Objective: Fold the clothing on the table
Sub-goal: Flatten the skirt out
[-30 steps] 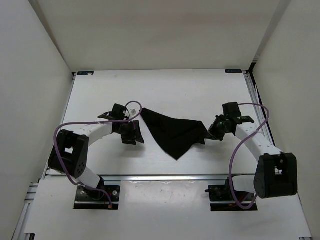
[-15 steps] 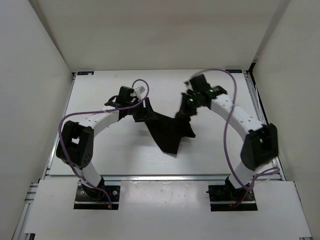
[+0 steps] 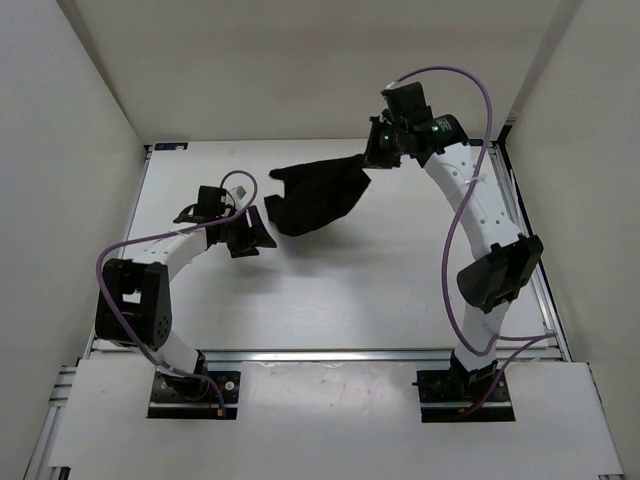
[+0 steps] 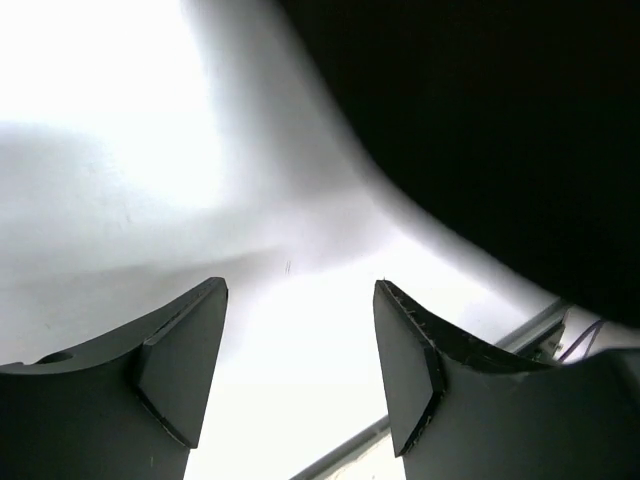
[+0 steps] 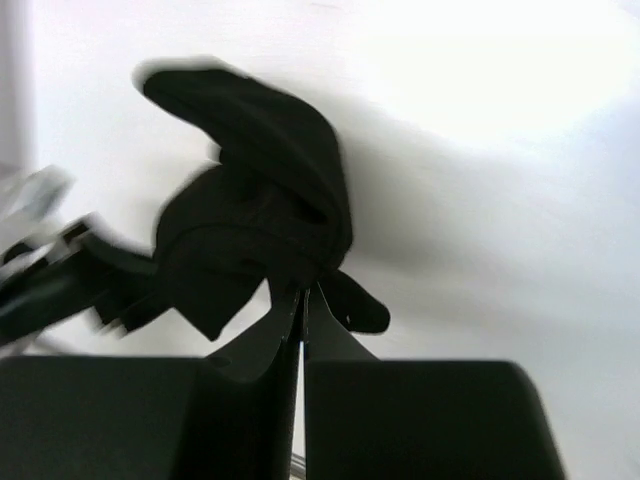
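Since half a second ago the clothing (image 3: 315, 195) has travelled from mid-table toward the far side, and it is now bunched and stretched between the back centre and left of centre. It is a plain black cloth. Its upper right corner is raised, and it slopes down to the left over the table (image 3: 400, 290). I cannot tell whether its low left end rests on the surface.

My right gripper (image 3: 378, 158) holds that raised corner. In the right wrist view the fingers (image 5: 285, 335) are pressed together, with a fold of the clothing (image 5: 260, 220) pinched at their tips. The rest hangs in a dark lump, and its shadow falls on the white table (image 5: 480, 200). That view is blurred on the left side.

My left gripper (image 3: 252, 233) has let go and pulled back. It sits just beside the low left edge of the cloth. In the left wrist view its jaws stand apart with only bare table between them (image 4: 300, 290). The clothing (image 4: 480, 130) fills the upper right of that view, clear of both fingers.

The right arm reaches far back, and its purple cable (image 3: 470, 110) arches above it.
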